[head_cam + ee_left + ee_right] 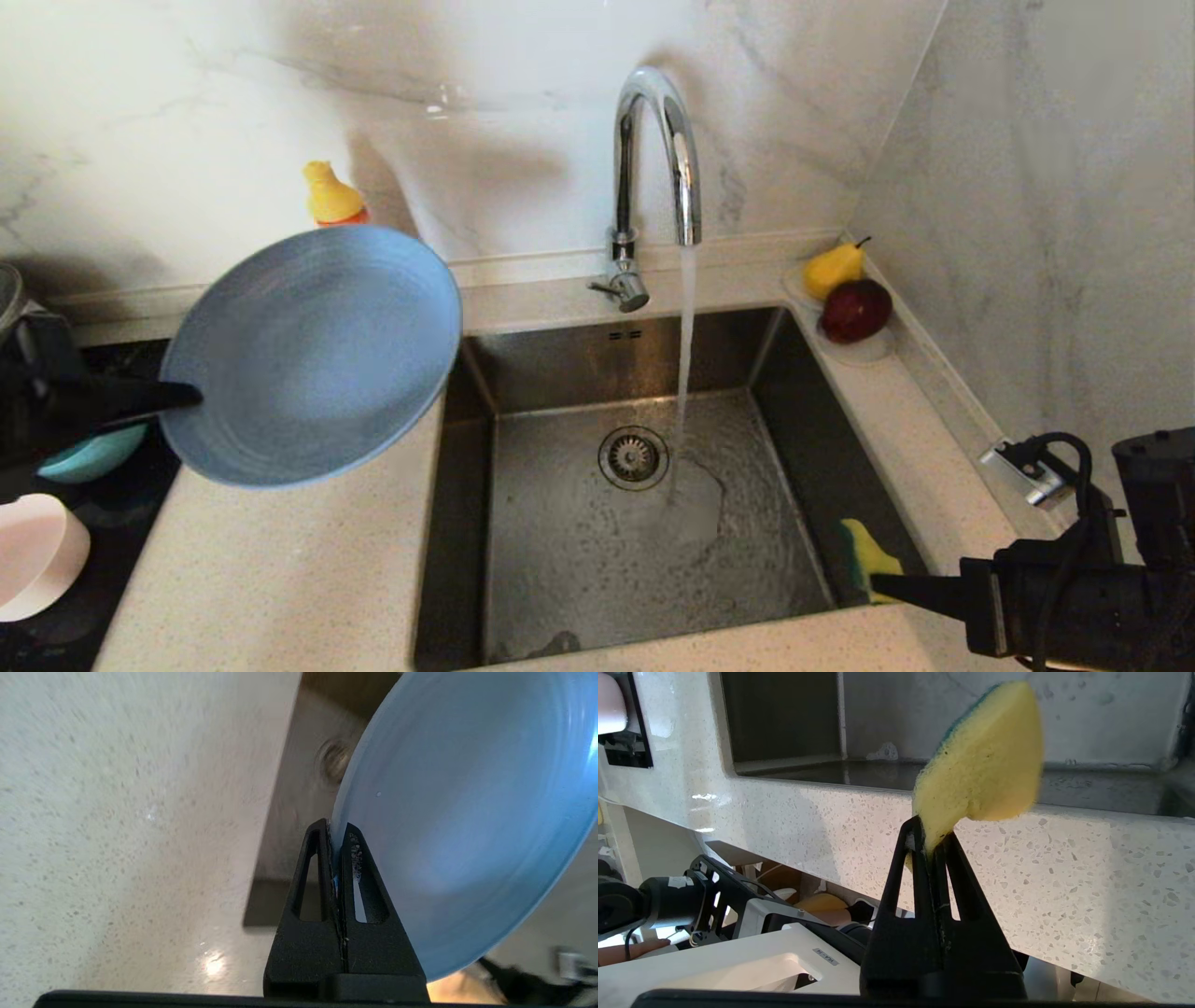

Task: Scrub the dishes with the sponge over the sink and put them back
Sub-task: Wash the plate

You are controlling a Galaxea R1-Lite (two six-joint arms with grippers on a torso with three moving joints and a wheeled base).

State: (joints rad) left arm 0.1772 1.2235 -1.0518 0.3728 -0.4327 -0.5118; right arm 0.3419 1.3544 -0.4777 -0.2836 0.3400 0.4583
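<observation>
Head view: left gripper [191, 397] pinches the tilted plate [313, 355] above the counter [280, 569], beside the sink [597, 523].
Left wrist view: fingers clamp the plate's rim. Right wrist view: right gripper [930, 842] squeezes the sponge [985, 760] over the sink's near edge.

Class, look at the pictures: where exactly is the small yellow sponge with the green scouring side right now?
In the head view the yellow-and-green sponge is at lower right, pinched in the right gripper above the steel sink's front right corner.

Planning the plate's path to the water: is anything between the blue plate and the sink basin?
Nothing visible. The left claw holds the plate over the counter at the sink edge; the right claw holds the sponge opposite.
</observation>
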